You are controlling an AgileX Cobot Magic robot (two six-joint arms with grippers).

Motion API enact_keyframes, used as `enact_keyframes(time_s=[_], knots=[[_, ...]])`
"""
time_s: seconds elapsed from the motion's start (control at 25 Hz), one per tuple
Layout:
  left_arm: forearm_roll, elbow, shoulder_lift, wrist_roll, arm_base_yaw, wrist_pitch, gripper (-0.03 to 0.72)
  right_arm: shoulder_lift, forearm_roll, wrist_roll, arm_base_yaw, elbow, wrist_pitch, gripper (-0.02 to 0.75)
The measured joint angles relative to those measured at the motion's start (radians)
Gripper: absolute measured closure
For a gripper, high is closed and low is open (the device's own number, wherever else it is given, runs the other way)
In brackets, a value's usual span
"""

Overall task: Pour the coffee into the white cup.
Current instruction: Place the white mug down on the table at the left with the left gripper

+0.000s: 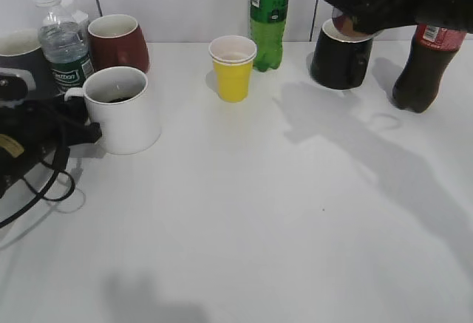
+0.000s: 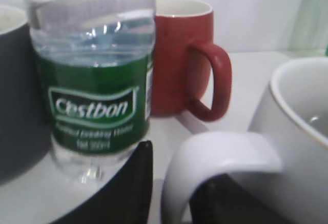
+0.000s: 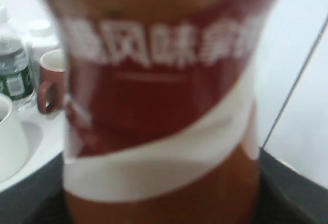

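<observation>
two risks: the right gripper [image 1: 355, 14] clasps the coffee bottle [image 3: 159, 106] above the black mug [image 1: 341, 60], so it may pour there; white cup [image 1: 122, 109] sits far left, its handle between the left gripper's [image 2: 174, 193] parted jaws.

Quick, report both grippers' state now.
Left gripper: jaws either side of the white cup's handle; grip cannot be told.
Right gripper: closed on the coffee bottle, above the black mug.

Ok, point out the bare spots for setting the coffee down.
The table's front and middle lie bare, from the yellow cup forward. Crowded: back left, around the white cup and water bottle; back right, black mug and cola.
</observation>
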Motion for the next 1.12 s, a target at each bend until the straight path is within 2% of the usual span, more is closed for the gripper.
enact_keyframes(time_s=[0.16,0.4,0.64,0.8,1.12], knots=[[-0.011,0.078,-0.04,-0.001,0.0,-0.013,0.487,0.0,0.058,0.0,0.0,0.0,0.025,0.211],[-0.046,0.177,-0.106,-0.001,0.0,-0.009,0.483,0.0,0.072,0.0,0.0,0.003,0.12,0.211],[-0.035,0.186,-0.119,-0.001,0.0,0.003,0.477,0.0,0.075,0.0,0.0,0.033,0.115,0.211],[0.015,0.192,-0.123,-0.001,0.001,0.006,0.437,0.0,0.086,-0.011,0.0,0.053,0.101,0.211],[0.051,0.192,-0.128,-0.001,0.001,0.011,0.37,0.0,0.209,-0.125,0.0,0.078,0.093,0.211]])
